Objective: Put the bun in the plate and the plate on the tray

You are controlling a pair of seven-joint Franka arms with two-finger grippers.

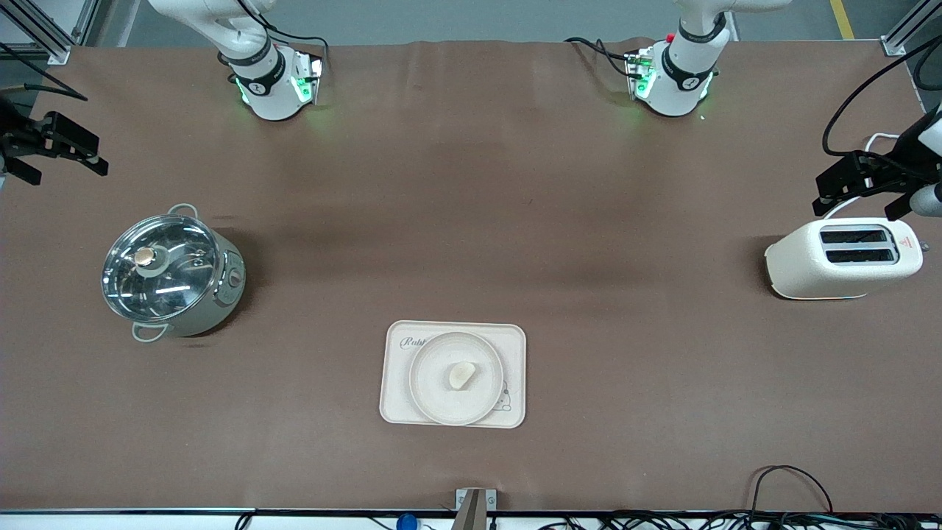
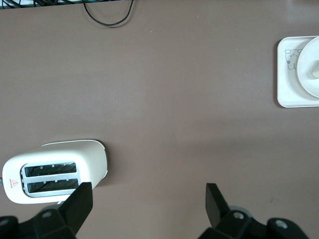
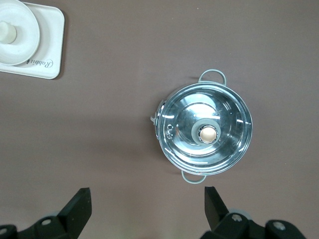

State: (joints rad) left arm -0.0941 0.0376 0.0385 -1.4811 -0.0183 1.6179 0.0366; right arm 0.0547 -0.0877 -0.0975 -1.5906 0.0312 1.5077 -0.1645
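Lowest in the frame, centre: tray (image 1: 452,374), "Rabbit" lettering at its upper left corner. Plate (image 1: 456,377) sits on the tray, within its edges. Bun (image 1: 461,375) lies in the plate, roughly at its middle.

Judgement: both parts of the task look done, bun in plate and plate on tray. Nothing left to carry; the next move would call only for the arms to keep clear of the tray.

Left gripper (image 1: 862,185), right edge of frame, hangs over the table just above the toaster (image 1: 843,258). Left wrist view shows its fingers (image 2: 79,204) spread wide, holding nothing, touching nothing.

Right gripper (image 1: 62,151), left edge of frame, hangs over bare table above the lidded pot (image 1: 171,271). Right wrist view: fingers (image 3: 79,206) likewise wide apart and empty.

Both arms wait, well apart from the tray.
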